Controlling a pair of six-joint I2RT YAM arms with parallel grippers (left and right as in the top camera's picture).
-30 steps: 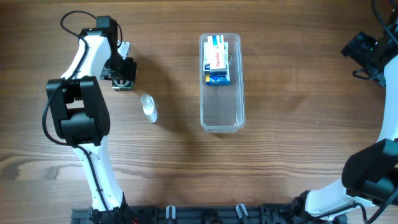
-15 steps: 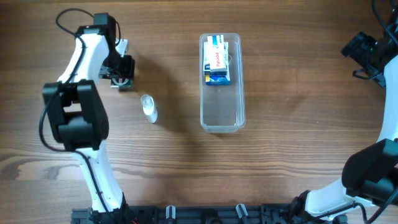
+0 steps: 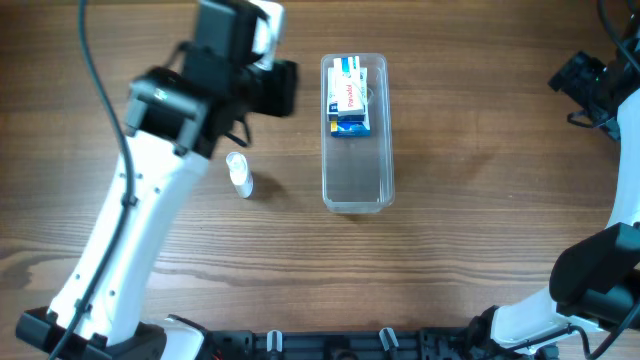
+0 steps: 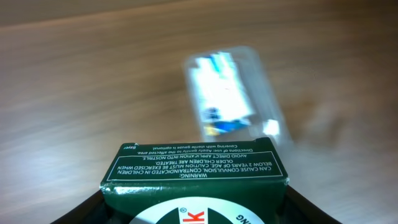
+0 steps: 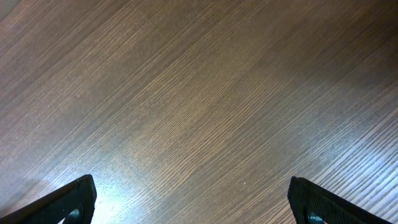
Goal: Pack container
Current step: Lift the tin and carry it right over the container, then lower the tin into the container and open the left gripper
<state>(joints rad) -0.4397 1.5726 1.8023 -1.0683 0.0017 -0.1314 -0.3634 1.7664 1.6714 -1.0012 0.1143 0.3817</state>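
Left tool: your left tool (image 4: 196,210) is clamped on a dark green box (image 4: 194,177); one black finger (image 4: 87,208) shows at each lower side of it.
Green box: you see white warning print upside down on its top face, and it blocks the lower middle of the left wrist view.
Left arm: from overhead it (image 3: 150,200) looms large over the left half of the table (image 3: 480,250), with the left tool (image 3: 275,88) just left of the container's far end.
Small bottle: a pale bottle (image 3: 238,173) stands upright on the table, left of the container and apart from it.
Container: the clear tub (image 3: 357,180) sits at mid-table, long side running away from you; in the left wrist view it (image 4: 264,109) is blurred, ahead of the held box.
Packed boxes: white boxes with blue and red print (image 3: 348,100) fill the tub's far end; the near half is bare.
Right tool: your right tool (image 5: 193,202) is spread wide with nothing between its fingers, over plain wood at the table's far right edge.
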